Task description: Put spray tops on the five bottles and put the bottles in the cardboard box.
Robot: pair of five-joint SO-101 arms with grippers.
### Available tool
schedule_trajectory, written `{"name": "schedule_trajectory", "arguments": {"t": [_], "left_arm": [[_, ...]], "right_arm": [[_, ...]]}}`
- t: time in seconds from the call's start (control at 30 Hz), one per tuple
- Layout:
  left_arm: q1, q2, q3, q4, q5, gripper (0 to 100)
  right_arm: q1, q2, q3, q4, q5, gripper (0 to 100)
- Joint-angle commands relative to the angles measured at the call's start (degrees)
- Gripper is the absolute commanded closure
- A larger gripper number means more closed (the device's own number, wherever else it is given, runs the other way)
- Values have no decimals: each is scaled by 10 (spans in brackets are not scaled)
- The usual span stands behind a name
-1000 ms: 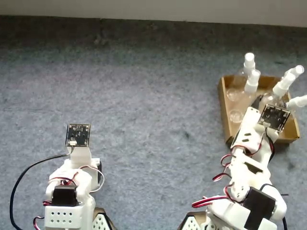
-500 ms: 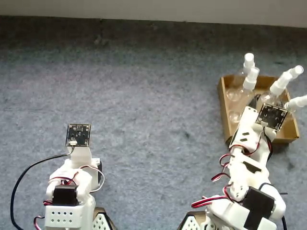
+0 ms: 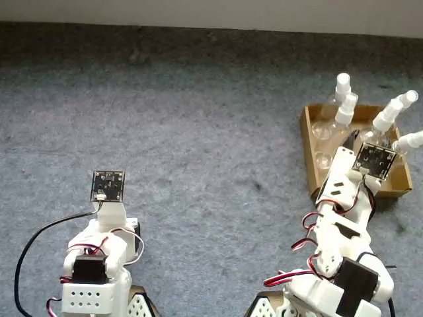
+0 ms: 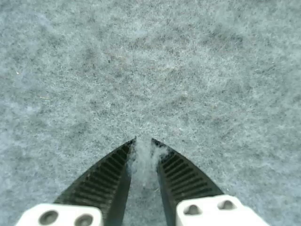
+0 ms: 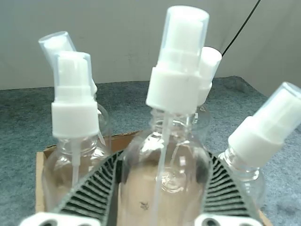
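- A grey felt-like mat (image 3: 198, 132) covers the table, with a pale wall behind its far edge.
- The left gripper (image 4: 143, 153) sits low over bare mat at the near left. Its jaws are drawn almost together with nothing between them, and it has no part in this step.
- The cardboard box (image 3: 308, 142) lies at the far right.
- Four bottles (image 5: 70, 117) with spray tops fitted stand or lean inside it.
- The right gripper (image 5: 162, 160) is opening around the fifth bottle (image 5: 176, 89), which is capped too, upright and just beside the others within the box.
- All five appear capped, so this looks like the last placement. The next move calls for opening the jaws the rest of the way, then lifting straight up so as not to knock its leaning neighbours.
- The fifth bottle's base is hidden, so I cannot tell whether it touches the box floor. From above, the right arm covers part of the box.
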Motion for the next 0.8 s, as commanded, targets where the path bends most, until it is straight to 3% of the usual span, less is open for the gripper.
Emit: {"name": "schedule_trajectory", "arguments": {"t": [0.0,0.3,0.53,0.77], "left_arm": [[10,-4,13,2,-4,993],[10,-4,13,3,-4,993],[10,-4,13,3,-4,993],[10,-4,13,2,-4,993]], "right_arm": [[-4,-2,-22,-2,5,814],[-7,-2,-22,-1,8,786],[-20,-2,-20,-1,87,756],[-25,-2,-20,-1,93,756]]}}
